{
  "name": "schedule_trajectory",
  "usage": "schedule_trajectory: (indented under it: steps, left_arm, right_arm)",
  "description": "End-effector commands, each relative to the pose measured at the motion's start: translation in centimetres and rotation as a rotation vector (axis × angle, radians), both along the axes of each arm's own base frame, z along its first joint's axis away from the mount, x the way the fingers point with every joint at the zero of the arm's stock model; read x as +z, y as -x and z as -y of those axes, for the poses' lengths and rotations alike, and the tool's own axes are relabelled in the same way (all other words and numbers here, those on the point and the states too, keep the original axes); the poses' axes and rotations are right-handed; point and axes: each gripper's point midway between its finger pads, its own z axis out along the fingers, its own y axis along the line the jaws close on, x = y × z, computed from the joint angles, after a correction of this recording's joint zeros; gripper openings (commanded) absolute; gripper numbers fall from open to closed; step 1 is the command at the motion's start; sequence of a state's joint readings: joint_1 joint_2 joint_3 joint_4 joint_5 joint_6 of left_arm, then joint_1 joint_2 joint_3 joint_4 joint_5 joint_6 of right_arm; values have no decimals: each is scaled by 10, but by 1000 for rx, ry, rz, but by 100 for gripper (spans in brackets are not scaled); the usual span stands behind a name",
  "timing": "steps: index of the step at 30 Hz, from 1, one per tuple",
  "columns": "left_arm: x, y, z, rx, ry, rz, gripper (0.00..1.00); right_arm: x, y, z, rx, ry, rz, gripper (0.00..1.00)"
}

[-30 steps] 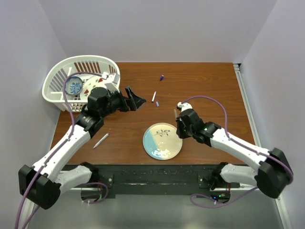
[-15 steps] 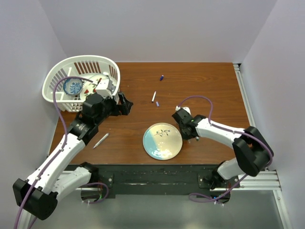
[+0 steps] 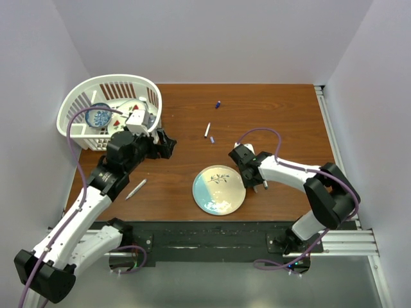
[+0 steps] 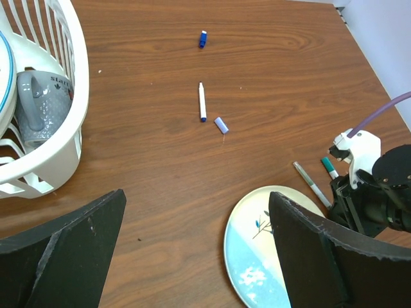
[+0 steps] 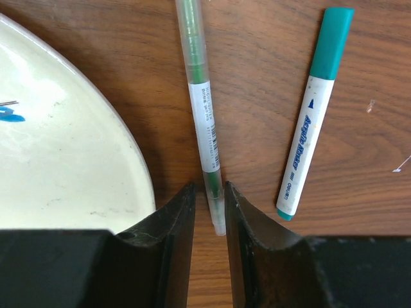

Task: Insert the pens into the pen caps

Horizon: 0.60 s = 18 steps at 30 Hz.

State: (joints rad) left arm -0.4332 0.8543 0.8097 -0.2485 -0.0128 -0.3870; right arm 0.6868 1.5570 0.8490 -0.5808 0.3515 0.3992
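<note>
Down by the rim of the plate (image 5: 64, 141), your right gripper (image 5: 210, 212) straddles the very end of the clear green pen (image 5: 199, 96). Its fingers are only narrowly parted, with a sliver of wood showing on one side, so nothing's clamped. The teal-capped pen (image 5: 308, 128) lies just beside. Pinch this far out on the end and the pen may pivot or droop; drift sideways and you'll bump the plate. Your left gripper (image 4: 198, 212) hangs spread wide, empty. Further out, the white pen (image 4: 201, 101) and purple cap (image 4: 221, 125) lie near each other, with the blue cap (image 4: 203, 39) beyond, well apart.
</note>
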Motion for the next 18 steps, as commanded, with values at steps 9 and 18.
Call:
schedule_trajectory:
  steps: [9,18]
  left_arm:
    - [15,-10,9,-74,-69,50,84]
    - [31,-60,64,-182,-121,-56,69]
  right_arm:
    - [60,-17,-12,-11,-101,129,36]
    - [115,-14,-35,41,-347,267,66]
